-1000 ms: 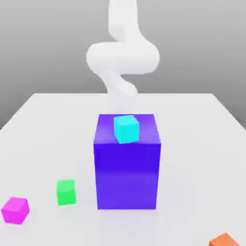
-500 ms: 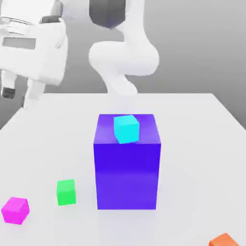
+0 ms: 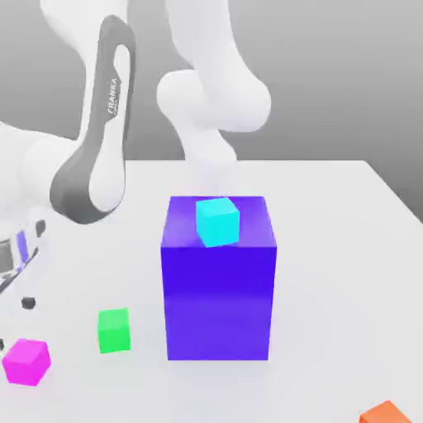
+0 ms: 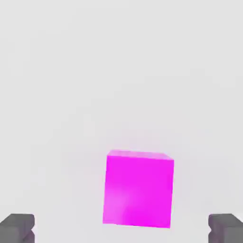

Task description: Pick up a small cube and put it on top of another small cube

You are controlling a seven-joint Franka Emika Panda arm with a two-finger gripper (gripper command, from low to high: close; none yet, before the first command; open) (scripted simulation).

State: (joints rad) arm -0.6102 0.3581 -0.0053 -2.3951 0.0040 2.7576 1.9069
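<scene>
The arm is now found swung down over the exterior view's left edge of the table [image 3: 330,215], where half a second ago it was raised high and a second ago only its base column was seen. The gripper [image 4: 121,228] is released: its two fingertips [image 4: 17,227] are seen wide apart in the hand view, with nothing held between them. The magenta cube [image 4: 138,189] is framed between them but lies apart from both, resting on the table surface. In the exterior view the same magenta cube [image 3: 26,361] is located at the near left corner, unmoved throughout, with the green cube [image 3: 114,330] near it. The cyan cube [image 3: 218,221] remains seated on top of the large blue block [image 3: 218,281], and an orange cube [image 3: 384,412] is partly seen at the lower right edge. It is judged that the magenta cube has been selected for pickup and that the approach is under way; descent and closure are not yet done. No stacking is accomplished.
</scene>
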